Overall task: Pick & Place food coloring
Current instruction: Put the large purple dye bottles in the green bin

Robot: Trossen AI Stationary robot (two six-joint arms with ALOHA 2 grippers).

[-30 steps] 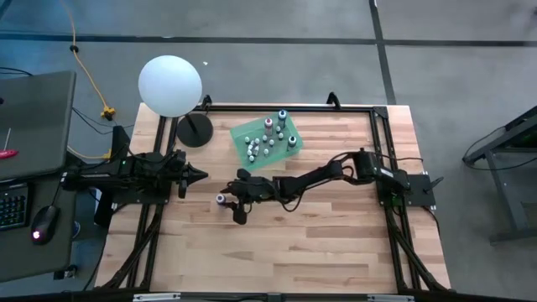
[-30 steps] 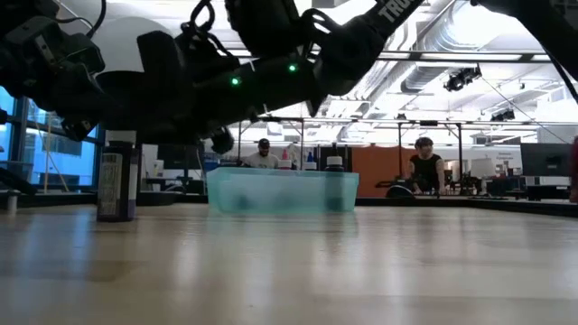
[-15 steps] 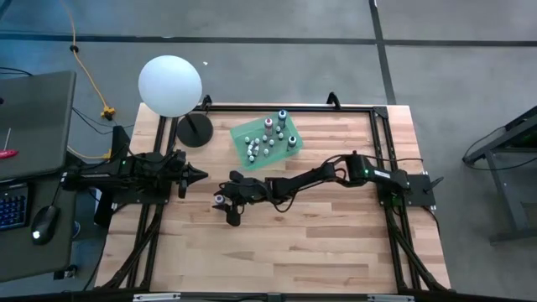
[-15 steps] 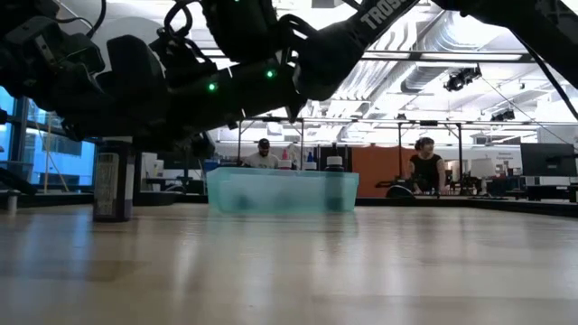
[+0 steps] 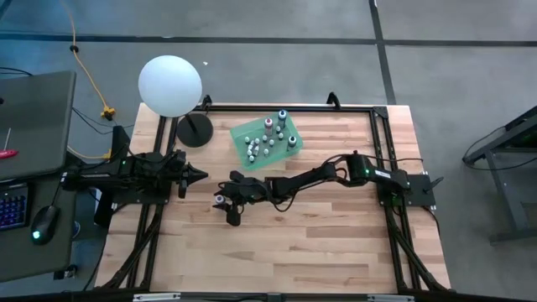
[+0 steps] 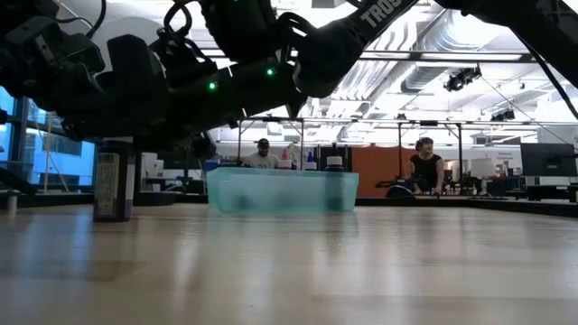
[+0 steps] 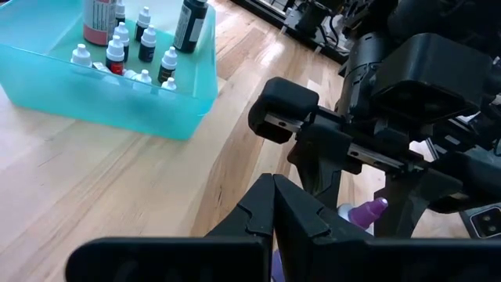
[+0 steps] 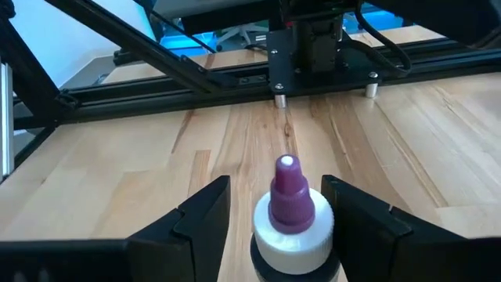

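One food coloring bottle (image 8: 291,211), with a purple cap and a white collar, stands upright on the wooden table (image 5: 319,243) left of its centre. It also shows as a dark bottle (image 6: 115,181) in the low view. My right gripper (image 8: 275,188) reaches level from the table's right and is open, one finger on each side of this bottle; I see no touch. Several more small bottles stand in the teal tray (image 5: 267,141) at the far middle. My left gripper (image 5: 198,174) waits shut at the table's left side.
A big white globe on a black stand (image 5: 170,85) stands at the far left corner. A black frame rail (image 5: 285,106) runs along the table's far and right edges. People sit in the room beyond the table (image 6: 423,167).
My right gripper has moved toward the table's left edge and a little down, so that its open fingers now stand on both sides of the lone bottle. The bottle stays upright in its place.
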